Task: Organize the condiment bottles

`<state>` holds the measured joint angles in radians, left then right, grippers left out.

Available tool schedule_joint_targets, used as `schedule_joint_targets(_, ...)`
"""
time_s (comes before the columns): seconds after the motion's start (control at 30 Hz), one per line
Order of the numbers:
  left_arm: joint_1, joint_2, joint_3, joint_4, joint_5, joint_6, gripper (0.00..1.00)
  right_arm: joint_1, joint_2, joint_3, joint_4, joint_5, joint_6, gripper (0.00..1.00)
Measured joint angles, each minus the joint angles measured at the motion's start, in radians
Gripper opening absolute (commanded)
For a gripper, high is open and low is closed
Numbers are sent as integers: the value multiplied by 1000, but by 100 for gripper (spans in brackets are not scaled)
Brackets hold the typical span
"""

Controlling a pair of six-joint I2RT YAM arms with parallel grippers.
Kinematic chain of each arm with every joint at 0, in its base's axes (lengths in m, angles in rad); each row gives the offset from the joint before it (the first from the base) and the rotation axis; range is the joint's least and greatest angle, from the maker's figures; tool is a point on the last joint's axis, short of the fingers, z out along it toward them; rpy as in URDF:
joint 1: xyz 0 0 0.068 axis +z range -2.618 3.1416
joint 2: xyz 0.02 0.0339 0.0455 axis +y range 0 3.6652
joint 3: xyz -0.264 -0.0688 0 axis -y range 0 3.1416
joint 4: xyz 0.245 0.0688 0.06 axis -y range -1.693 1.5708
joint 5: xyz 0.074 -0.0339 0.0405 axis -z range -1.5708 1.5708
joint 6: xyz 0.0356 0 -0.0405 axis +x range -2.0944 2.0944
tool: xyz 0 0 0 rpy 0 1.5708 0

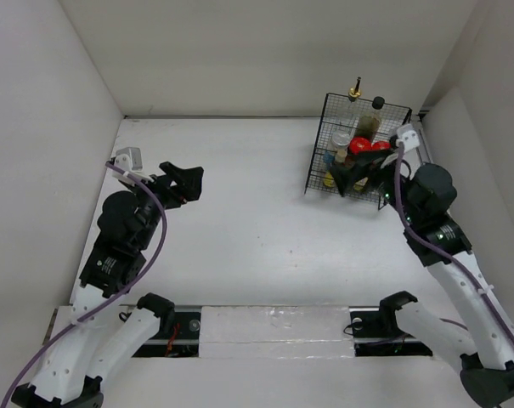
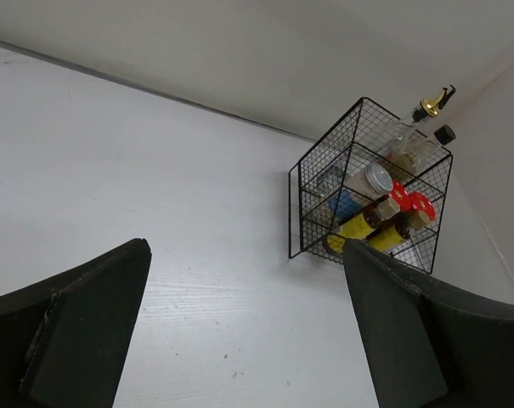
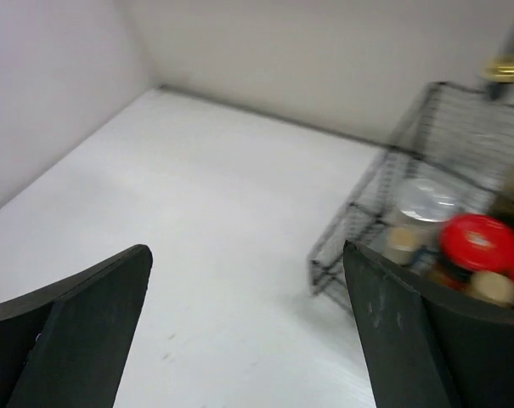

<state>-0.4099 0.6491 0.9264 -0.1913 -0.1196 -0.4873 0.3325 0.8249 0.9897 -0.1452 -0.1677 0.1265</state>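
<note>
The condiment bottles stand packed inside a black wire basket [image 1: 318, 166] at the back right. A tall clear gold-spouted bottle [image 1: 355, 90] and a dark black-capped bottle [image 1: 375, 108] rise at its far side. Two red lids [image 1: 361, 146] sit in the middle, a white shaker [image 1: 340, 140] is to their left, and yellow-labelled bottles [image 1: 329, 178] are at the front. My right gripper [image 1: 358, 174] is open and empty, hovering at the basket's near side. My left gripper [image 1: 187, 178] is open and empty above the table at the left. The left wrist view shows the basket [image 2: 301, 212] and the yellow-labelled bottles [image 2: 360, 225].
White walls enclose the table on the left, back and right. The basket stands close to the right wall. In the right wrist view the basket [image 3: 358, 225] is blurred at the right, with a red lid [image 3: 482, 240] inside.
</note>
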Motion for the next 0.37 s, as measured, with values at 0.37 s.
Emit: schedule_joint_targets(0.37,0,-70,-59,55,81,-20,93,381,242,-201,18,-122,-3,100)
